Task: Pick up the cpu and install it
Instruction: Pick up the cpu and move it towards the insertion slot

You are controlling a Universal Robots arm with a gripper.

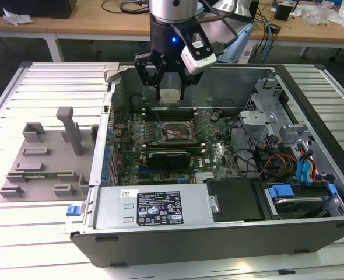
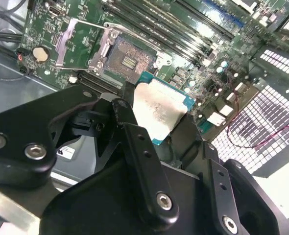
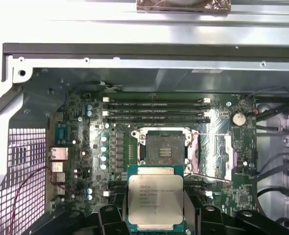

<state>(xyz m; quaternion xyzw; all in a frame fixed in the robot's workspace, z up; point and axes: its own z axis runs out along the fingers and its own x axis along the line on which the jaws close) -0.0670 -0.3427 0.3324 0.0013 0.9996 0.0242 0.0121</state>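
Holding cpu [image 3: 156,201] above open socket [image 3: 163,147]

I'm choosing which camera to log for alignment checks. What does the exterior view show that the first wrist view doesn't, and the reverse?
Exterior view: the whole open case, its power supply, and the grey fixture on the slatted table at the exterior view's left. First wrist view: the print on the cpu top face, and the round coin battery. Both: the cpu held in the gripper above the motherboard, and the open, empty socket.
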